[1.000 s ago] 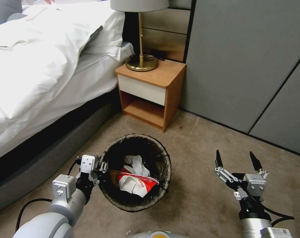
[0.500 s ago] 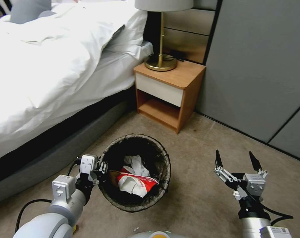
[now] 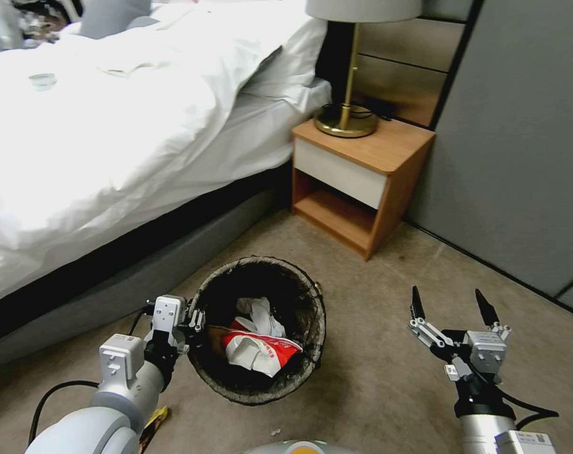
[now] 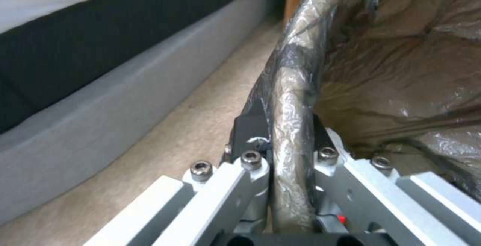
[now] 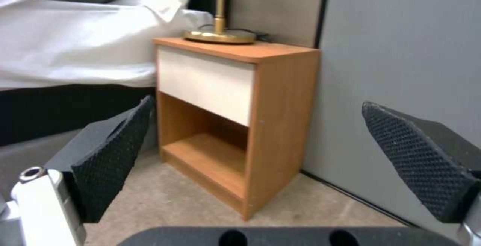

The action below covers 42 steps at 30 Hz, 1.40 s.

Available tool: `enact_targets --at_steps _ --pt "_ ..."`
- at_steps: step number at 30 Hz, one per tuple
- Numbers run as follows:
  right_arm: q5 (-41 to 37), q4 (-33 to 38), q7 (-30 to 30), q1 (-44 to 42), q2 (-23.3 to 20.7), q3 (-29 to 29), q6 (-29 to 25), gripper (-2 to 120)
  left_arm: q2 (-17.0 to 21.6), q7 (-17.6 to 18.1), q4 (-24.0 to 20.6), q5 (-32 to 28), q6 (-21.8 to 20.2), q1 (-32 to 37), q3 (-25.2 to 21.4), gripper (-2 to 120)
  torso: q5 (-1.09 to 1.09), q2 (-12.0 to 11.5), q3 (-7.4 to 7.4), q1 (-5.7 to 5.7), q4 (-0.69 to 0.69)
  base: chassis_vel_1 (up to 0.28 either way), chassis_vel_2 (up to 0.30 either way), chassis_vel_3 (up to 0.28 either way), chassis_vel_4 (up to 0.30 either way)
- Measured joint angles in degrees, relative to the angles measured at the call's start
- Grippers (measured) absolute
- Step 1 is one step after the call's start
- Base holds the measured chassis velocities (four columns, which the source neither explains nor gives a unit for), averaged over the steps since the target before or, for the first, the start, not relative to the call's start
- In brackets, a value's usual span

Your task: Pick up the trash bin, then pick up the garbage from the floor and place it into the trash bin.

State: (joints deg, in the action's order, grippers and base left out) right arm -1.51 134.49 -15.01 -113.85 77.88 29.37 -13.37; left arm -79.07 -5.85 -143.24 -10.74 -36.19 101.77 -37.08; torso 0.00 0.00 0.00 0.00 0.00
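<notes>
A: Bin bottom buried under garbage; rest of the dark wall wrapped in the bag.
B: Brown scrap left of the red-and-white carton half tucked beneath it, kind unclear.
A: Left gripper fingertips lost against the bin's dark rim from the head; clamped either side of the rim at the wrist, tips hidden by bag film.
B: Yellow scrap left of the bin mostly behind the left arm. White speck below the bin too small to identify.
A: Lamp shade beyond the bin cut off at the top edge.
</notes>
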Motion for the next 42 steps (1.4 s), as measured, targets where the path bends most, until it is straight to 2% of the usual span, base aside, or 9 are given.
enact_targets --at_steps 33,38,41,42 --pt "-0.8 -1.2 -0.2 0.7 -0.6 -0.3 0.3 100 -0.3 0.0 0.0 0.7 0.7 0.5 0.3 1 0.00 0.0 0.00 0.00 0.00 0.084 0.084 0.085 0.084" --pt "-3.2 -1.7 -1.1 1.7 -0.9 -0.5 3.0 100 -0.3 0.0 0.0 1.3 1.5 0.6 0.3 1 0.00 0.0 0.00 0.00 0.01 0.042 0.037 0.036 0.025" --pt "-9.5 -2.5 -3.9 4.5 -1.6 -1.2 10.3 100 -0.3 0.0 0.0 1.4 1.6 0.7 0.2 1 0.00 0.0 0.00 0.00 -0.02 0.000 0.000 0.000 0.000" --pt "-9.5 -2.5 -3.9 4.5 -1.6 -1.2 10.3 100 -0.3 0.0 0.0 1.4 1.6 0.7 0.2 1 0.00 0.0 0.00 0.00 -0.02 0.000 0.000 0.000 0.000"
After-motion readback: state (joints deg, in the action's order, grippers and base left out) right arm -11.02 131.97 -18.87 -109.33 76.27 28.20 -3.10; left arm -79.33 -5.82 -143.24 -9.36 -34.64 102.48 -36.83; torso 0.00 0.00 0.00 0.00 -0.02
